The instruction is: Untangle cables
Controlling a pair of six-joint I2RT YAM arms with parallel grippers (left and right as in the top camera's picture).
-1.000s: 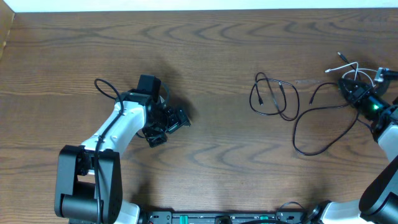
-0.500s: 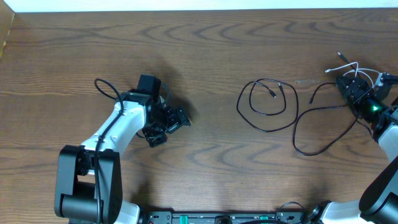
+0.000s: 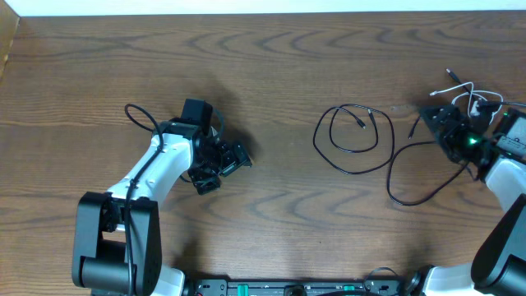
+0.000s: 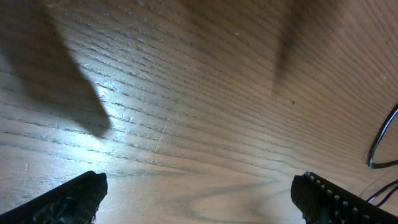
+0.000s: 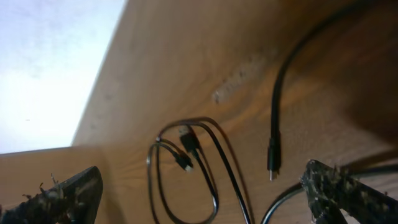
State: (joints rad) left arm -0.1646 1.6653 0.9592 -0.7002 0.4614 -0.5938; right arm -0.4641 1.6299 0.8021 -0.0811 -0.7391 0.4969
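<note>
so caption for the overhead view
Open right gripper by the long black cable and white cable; looped black cable between it and the open left gripper.

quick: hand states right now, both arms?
Left hand: open, holding nothing.
Right hand: open, holding nothing.

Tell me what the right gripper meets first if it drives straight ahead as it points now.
Probably the plug end of the long black cable, lying just ahead between the fingers of the open right gripper; the looped black cable is farther on. Depth is hard to judge.
</note>
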